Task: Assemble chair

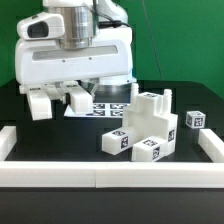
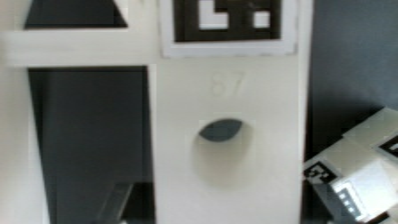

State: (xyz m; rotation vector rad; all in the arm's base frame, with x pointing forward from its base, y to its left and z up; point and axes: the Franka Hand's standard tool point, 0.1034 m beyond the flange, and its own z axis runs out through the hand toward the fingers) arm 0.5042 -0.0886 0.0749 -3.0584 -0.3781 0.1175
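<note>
The chair (image 1: 142,128) is only partly built. It stands as a stepped cluster of chunky white blocks on the black table (image 1: 60,140), toward the exterior view's right and in front of the middle. Square black-and-white tags show on its front faces, and two posts rise at its back. Just beside it, further to the exterior view's right, a small tagged block (image 1: 195,120) stands alone and does not touch the cluster.

Behind the chair, flat on the table, lies the marker board (image 1: 108,106). It is partly covered by the white part held in the gripper.

The gripper (image 1: 60,97) hangs low over the table at the exterior view's left, well apart from the chair. Under it are white pieces, and the wrist view is almost filled by a long white part (image 2: 214,170) with a dark round hole (image 2: 219,130) and a tag (image 2: 222,25) at one end. A second white bar runs beside it across a dark gap. The jaws are clamped on this part. Another tagged piece (image 2: 356,165) shows at the edge of the wrist view.

A low white border rail (image 1: 110,172) encloses the table at the front and on both sides.
</note>
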